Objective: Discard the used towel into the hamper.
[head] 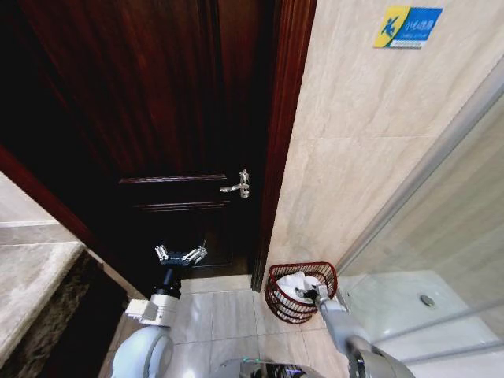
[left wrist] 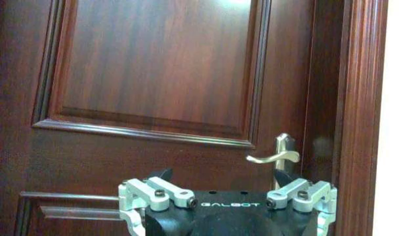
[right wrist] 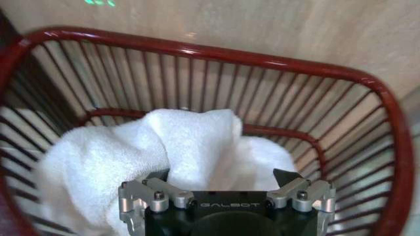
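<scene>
The hamper (head: 280, 303), a dark red open-weave basket, stands on the floor against the beige tiled wall, just right of the door. The white towel (head: 297, 284) lies crumpled inside it. My right gripper (head: 311, 294) hangs over the hamper's mouth. In the right wrist view the right gripper (right wrist: 222, 175) is open, its fingers spread around the top of the towel (right wrist: 190, 142) inside the hamper's rim (right wrist: 196, 49). My left gripper (head: 181, 254) is held up in front of the door, open and empty; it is also the left gripper (left wrist: 223, 174) in its wrist view.
A dark wooden door (head: 157, 118) with a metal lever handle (head: 239, 186) stands closed ahead. A glass shower partition (head: 441, 236) runs along the right, and a stone counter (head: 31, 283) sits at the left. Tiled floor (head: 228, 315) lies between them.
</scene>
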Controlling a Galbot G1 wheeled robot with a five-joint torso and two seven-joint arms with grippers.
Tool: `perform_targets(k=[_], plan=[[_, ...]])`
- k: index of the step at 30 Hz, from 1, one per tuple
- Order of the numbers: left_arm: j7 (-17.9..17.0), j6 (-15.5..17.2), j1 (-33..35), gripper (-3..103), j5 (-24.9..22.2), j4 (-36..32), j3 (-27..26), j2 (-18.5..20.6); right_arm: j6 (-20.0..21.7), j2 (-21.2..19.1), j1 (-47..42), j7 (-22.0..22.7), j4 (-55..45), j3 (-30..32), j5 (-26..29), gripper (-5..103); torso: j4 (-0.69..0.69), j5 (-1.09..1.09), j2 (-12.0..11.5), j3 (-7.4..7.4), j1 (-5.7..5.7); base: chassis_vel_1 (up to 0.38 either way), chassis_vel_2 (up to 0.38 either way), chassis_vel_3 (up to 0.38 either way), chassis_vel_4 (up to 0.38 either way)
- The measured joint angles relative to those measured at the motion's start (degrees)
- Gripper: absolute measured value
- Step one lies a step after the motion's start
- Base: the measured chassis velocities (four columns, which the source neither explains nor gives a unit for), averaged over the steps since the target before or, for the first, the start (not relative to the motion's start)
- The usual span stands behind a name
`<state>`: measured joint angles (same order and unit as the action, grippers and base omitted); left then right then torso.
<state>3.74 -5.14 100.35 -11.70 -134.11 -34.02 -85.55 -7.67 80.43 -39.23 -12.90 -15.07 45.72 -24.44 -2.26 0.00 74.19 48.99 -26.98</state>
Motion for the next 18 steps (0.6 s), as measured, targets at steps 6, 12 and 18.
perform_targets(k=[6, 12, 18], plan=[[0.0, 0.0, 0.0, 100, 0.0, 0.0, 0.0, 0.0, -0.16, 0.37, 0.67, 2.42, 0.17, 0.58, -1.95, 100, 0.0, -0.01, 0.0, 0.0, 0.0, 0.0, 0.0, 0.0, 0.0], [0.0, 0.0, 0.0, 100, 0.0, 0.0, 0.0, 0.0, 1.42, 1.86, 1.84, 7.16, 2.45, 2.19, -10.62, 100, -0.01, 0.01, 0.0, 0.0, 0.0, 0.0, 0.0, 0.0, 0.0], [0.0, 0.0, 0.0, 100, 0.0, 0.0, 0.0, 0.0, 1.61, 0.95, 1.58, 4.4, 1.02, 0.21, -4.24, 100, 0.01, -0.01, 0.0, 0.0, 0.0, 0.0, 0.0, 0.0, 0.0]])
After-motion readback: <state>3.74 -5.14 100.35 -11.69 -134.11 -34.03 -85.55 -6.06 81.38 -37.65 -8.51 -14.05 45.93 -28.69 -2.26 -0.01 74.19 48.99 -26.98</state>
